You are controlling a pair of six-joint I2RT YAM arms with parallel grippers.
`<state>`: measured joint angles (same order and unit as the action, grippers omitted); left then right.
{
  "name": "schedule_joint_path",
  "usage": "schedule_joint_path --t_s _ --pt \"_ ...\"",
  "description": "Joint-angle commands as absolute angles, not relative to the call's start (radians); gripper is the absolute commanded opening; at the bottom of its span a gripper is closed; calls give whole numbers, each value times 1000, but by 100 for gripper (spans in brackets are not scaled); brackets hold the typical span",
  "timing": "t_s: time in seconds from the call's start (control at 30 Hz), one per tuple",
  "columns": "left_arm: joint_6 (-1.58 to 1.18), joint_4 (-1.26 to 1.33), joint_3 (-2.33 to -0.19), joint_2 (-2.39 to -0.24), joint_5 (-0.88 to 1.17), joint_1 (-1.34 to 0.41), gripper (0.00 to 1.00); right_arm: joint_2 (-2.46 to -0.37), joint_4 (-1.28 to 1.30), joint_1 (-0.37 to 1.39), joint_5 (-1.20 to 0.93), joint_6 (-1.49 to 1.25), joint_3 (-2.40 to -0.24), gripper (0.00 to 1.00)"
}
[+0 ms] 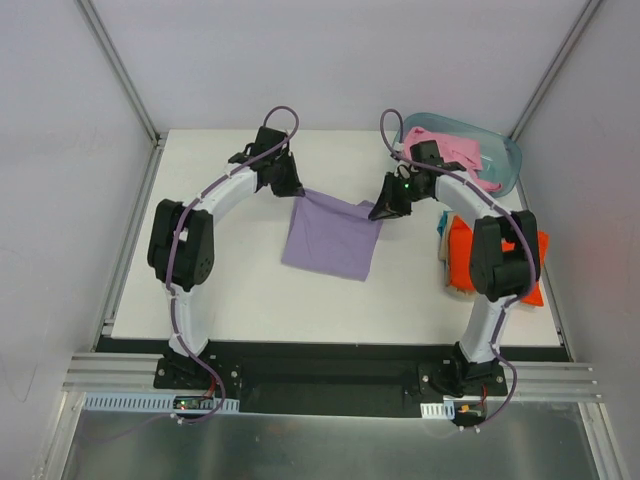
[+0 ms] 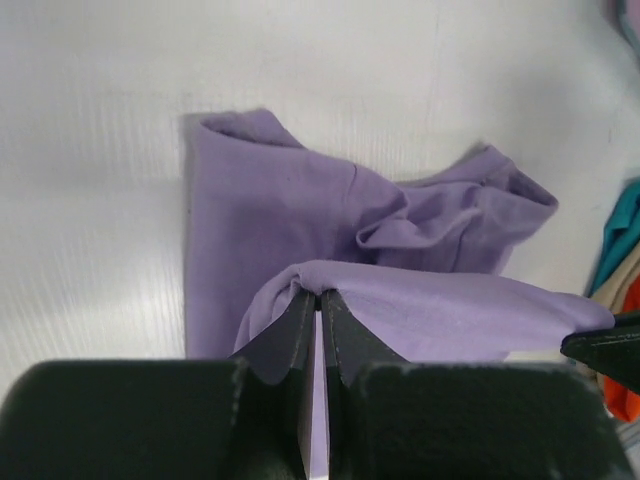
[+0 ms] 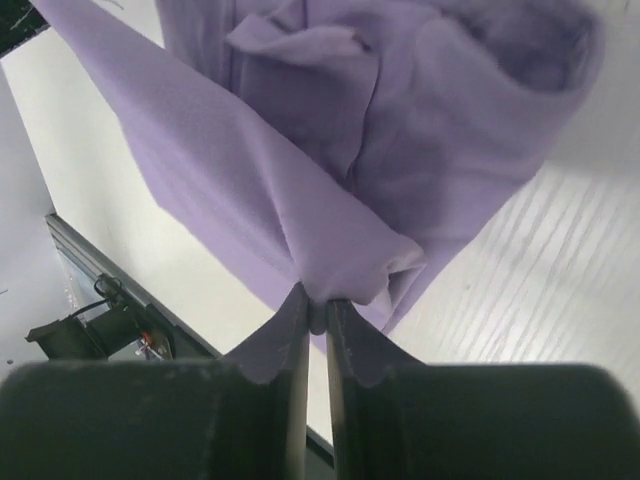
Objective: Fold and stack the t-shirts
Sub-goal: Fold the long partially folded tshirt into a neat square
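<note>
A lavender-purple t-shirt (image 1: 333,238) lies part-folded in the middle of the table, its far edge lifted. My left gripper (image 1: 291,187) is shut on the far left corner (image 2: 318,290). My right gripper (image 1: 386,211) is shut on the far right corner (image 3: 316,305), and the lavender-purple t-shirt's far edge is stretched between it and my left gripper. An orange t-shirt (image 1: 460,255) lies folded at the right edge, with a sliver of teal t-shirt (image 1: 441,226) beside it. A pink t-shirt (image 1: 455,152) sits in the tub.
A translucent blue-green tub (image 1: 505,160) stands at the far right corner of the white table (image 1: 230,290). Metal frame rails run along the table's left and right sides. My right arm's elbow hangs over the orange pile.
</note>
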<state>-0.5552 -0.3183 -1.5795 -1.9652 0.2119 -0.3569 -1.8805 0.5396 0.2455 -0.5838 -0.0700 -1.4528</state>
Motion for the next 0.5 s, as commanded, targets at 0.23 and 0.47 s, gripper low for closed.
schedule_joint_path --t_s 0.23,0.47 --pt "-485 -390 -1783 -2074 310 -324 99 -1967 520 222 -656 -64 -1579 96" --pt "-514 -390 -1594 -1889 321 -350 99 -1746 456 279 -664 -78 -1378 96"
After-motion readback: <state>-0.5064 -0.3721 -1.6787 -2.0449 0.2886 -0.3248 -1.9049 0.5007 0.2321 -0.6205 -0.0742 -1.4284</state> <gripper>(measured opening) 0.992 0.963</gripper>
